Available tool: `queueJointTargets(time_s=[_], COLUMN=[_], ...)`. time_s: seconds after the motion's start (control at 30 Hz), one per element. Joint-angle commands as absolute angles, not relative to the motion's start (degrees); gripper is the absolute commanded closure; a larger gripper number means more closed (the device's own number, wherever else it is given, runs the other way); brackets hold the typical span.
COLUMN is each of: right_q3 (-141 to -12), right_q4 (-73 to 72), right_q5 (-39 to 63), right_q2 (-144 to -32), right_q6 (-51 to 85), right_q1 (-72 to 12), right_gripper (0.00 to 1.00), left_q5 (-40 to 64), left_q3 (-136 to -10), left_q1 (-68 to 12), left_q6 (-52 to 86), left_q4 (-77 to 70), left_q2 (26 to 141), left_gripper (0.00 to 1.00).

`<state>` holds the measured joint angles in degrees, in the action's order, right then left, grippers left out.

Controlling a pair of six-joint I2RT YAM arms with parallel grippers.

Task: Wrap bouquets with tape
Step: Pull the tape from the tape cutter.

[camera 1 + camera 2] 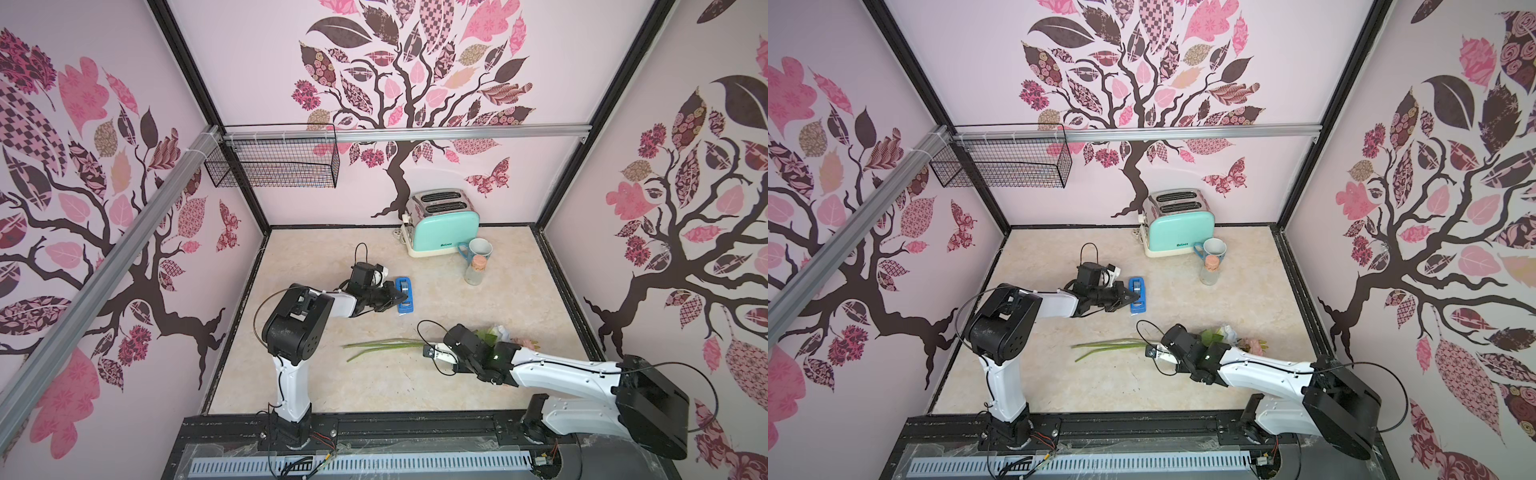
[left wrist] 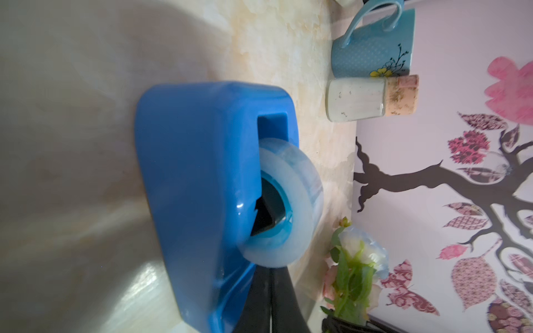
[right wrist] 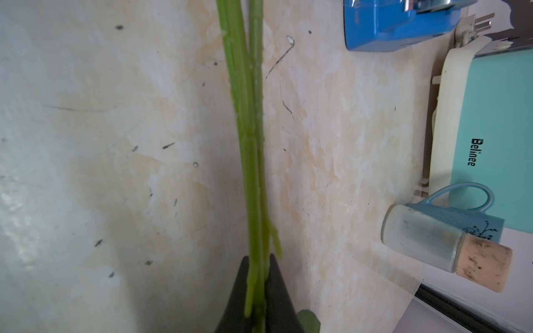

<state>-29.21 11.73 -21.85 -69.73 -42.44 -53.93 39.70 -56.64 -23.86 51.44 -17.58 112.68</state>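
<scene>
Front strip of the surface is bare, with plenty of room. Right jaws are clamped on the bouquet, which lies crosswise, stem ends aimed left into open space, blooms crowding the right edge. Further in, mid-surface, the tape runs near-to-far, left jaws pressed together at its left side. Toaster, mug and bottle sit by the back wall.

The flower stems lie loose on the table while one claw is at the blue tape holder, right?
Not loose: the right wrist view shows the flower stems clamped in the right gripper. The left gripper is indeed at the blue tape holder.
</scene>
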Motion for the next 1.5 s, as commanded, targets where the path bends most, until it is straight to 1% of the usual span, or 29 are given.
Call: queueJointTargets(time_s=[0.0,0.13,0.3,0.53,0.67,0.8,0.9,1.03,1.17,1.3,1.4,1.47], right_q3=[-29.3,-29.2,-29.4,-29.5,-30.0,-30.7,-30.3,-29.9,-30.7,-29.3,-28.8,-29.2], right_q4=[12.0,11.8,11.5,8.9,7.0,6.3,6.8,11.1,17.8,19.3,19.3,17.1], right_q5=[-22.5,-23.1,-23.6,-25.2,-25.8,-27.0,-27.8,-30.0,-30.7,-33.2,-32.3,-32.4], right_q2=[-70.4,-71.8,-73.6,-77.2,-79.2,-81.0,-80.6,-79.1,-75.0,-69.4,-69.7,-72.4], right_q6=[-42.0,-42.1,-41.8,-40.9,-40.8,-41.8,-42.6,-42.5,-42.8,-46.3,-47.3,-47.2], right_q1=[-54.1,-54.1,-54.1,-53.3,-51.6,-50.8,-50.3,-49.9,-49.9,-49.9,-49.9,-49.9], right_gripper=[1.0,1.0,1.0,1.0,1.0,1.0,1.0,1.0,1.0,1.0,1.0,1.0], left_q5=[43.1,45.0,47.6,48.7,50.6,51.8,52.4,52.1,52.8,53.6,54.5,54.7], left_q3=[-55.3,-55.4,-53.9,-51.5,-49.3,-49.7,-49.8,-49.6,-49.8,-50.5,-50.7,-50.7], left_q1=[-24.3,-24.3,-24.4,-24.3,-24.4,-24.4,-24.4,-24.3,-24.3,-24.3,-24.3,-24.3], left_q6=[53.6,54.1,57.5,56.0,61.4,61.5,59.7,56.0,56.2,57.2,57.5,56.5], left_q4=[-20.5,-20.1,-23.4,-21.2,-28.6,-28.1,-25.2,-20.0,-20.4,-21.4,-21.5,-19.8], left_q2=[111.4,109.4,107.2,105.1,105.0,103.1,101.2,99.3,98.9,99.3,99.1,98.5], left_gripper=[1.0,1.0,1.0,1.0,1.0,1.0,1.0,1.0,1.0,1.0,1.0,1.0])
